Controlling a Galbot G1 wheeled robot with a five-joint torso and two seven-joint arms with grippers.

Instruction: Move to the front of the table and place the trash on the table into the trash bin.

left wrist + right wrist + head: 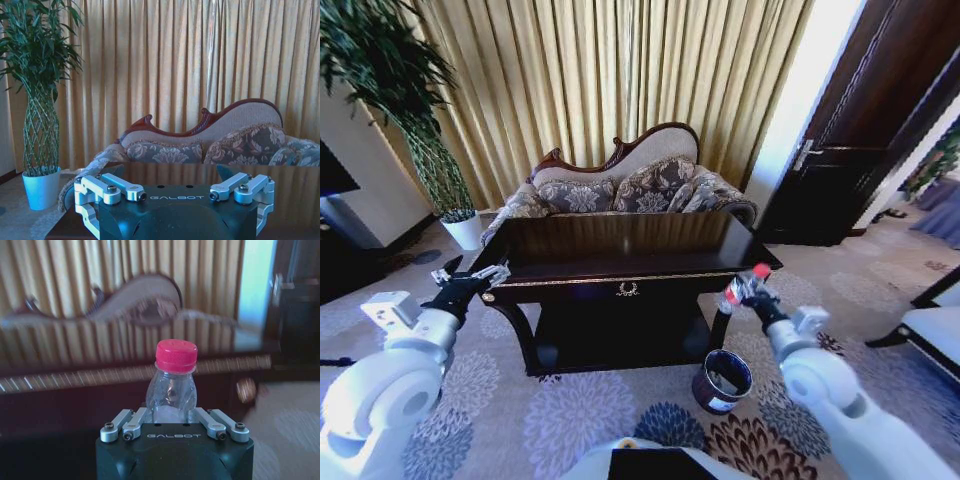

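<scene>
Right gripper (748, 291) holds the clear bottle (741, 287) off the table's right front corner; left gripper (470, 277) spread wide, holding nothing.

Near: both white arms reach forward from the robot. The trash bin (722, 381) stands on the patterned carpet (570, 420) just right of the table's front legs, below and slightly nearer than the held bottle. In the right wrist view the right gripper's (170, 421) fingers (131, 423) clamp the clear body of the bottle (172, 387), red cap upward. The left gripper waits by the left front corner of the table (620, 245); in its wrist view the left gripper's (175, 192) jaws stand wide apart above the glossy dark top. Beyond: a carved sofa (620, 185) against gold curtains (610, 70), a potted plant (420, 130) at left, a dark door (860, 130) at right.
</scene>
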